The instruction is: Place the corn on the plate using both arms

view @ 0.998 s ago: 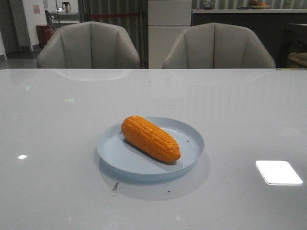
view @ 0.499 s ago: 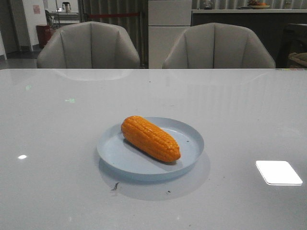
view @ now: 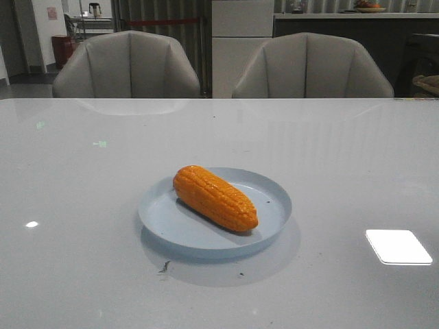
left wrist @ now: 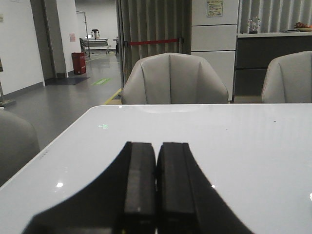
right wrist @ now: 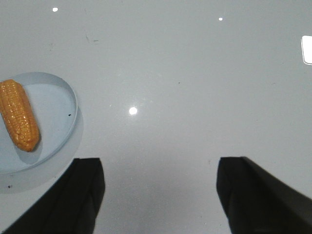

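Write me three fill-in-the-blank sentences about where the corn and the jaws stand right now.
1. The corn lies on the ____.
2. The left gripper's jaws are ____.
3. The right gripper's jaws are ____, with nothing between them.

Missing words: plate; shut; open

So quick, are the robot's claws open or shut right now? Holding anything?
Left gripper: shut, black fingers pressed together, holding nothing.
Right gripper: open, fingers wide apart, holding nothing; the orange bumpy toy corn lies on the round pale blue plate.
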`<state>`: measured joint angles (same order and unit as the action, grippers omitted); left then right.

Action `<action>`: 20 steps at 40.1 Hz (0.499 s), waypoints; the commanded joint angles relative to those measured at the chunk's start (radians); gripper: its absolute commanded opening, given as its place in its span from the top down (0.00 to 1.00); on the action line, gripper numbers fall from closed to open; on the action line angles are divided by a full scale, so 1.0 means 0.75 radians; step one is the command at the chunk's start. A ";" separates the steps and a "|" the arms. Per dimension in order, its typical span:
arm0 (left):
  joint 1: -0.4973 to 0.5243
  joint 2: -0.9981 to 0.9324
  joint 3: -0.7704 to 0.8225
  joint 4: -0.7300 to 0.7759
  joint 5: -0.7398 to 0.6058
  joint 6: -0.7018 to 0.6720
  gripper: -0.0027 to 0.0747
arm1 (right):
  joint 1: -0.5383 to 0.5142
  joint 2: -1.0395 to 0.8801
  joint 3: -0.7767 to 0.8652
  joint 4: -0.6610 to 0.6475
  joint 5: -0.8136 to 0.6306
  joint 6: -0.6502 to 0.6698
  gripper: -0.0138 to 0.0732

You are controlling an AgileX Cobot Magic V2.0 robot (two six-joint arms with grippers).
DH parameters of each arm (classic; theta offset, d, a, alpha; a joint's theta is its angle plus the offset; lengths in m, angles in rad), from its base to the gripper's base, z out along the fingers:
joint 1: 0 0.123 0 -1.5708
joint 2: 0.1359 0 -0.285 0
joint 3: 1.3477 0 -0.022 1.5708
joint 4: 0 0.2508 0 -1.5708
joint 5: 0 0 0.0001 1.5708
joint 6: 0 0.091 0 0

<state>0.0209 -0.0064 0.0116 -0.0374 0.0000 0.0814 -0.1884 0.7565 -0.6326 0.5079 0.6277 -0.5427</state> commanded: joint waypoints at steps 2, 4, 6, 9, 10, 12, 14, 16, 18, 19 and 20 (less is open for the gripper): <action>0.001 -0.017 0.049 -0.012 -0.119 -0.013 0.84 | -0.008 -0.006 -0.036 0.030 -0.070 0.002 0.16; 0.001 -0.017 0.049 -0.012 -0.119 -0.013 0.84 | -0.008 -0.006 -0.036 0.030 -0.070 0.002 0.16; 0.001 -0.017 0.049 -0.012 -0.119 -0.013 0.84 | -0.008 -0.006 -0.036 0.030 -0.081 0.002 0.16; 0.001 -0.017 0.049 -0.012 -0.119 -0.013 0.84 | -0.008 -0.006 -0.036 0.018 -0.130 0.002 0.16; 0.001 -0.017 0.049 -0.012 -0.121 -0.013 0.84 | -0.003 -0.006 -0.036 0.016 -0.150 0.002 0.16; 0.001 -0.017 0.049 -0.012 -0.121 -0.013 0.84 | 0.008 -0.006 -0.036 0.017 -0.157 0.002 0.17; 0.001 -0.017 0.049 -0.012 -0.121 -0.013 0.84 | 0.023 -0.009 -0.036 0.017 -0.156 0.002 0.20; 0.001 -0.017 0.049 -0.012 -0.121 -0.013 0.84 | 0.046 -0.013 -0.036 0.016 -0.146 0.002 0.26; 0.001 -0.017 0.049 -0.012 -0.121 -0.013 0.84 | 0.070 -0.023 -0.036 0.002 -0.133 0.002 0.35; 0.001 -0.017 0.049 -0.012 -0.121 -0.013 0.84 | 0.081 -0.028 -0.036 -0.010 -0.127 0.002 0.39; 0.001 -0.017 0.049 -0.012 -0.121 -0.013 0.84 | 0.092 -0.034 -0.036 -0.022 -0.122 0.002 0.44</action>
<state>0.0209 -0.0064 0.0116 -0.0374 0.0000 0.0814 -0.1408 0.7489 -0.6326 0.4931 0.5817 -0.5427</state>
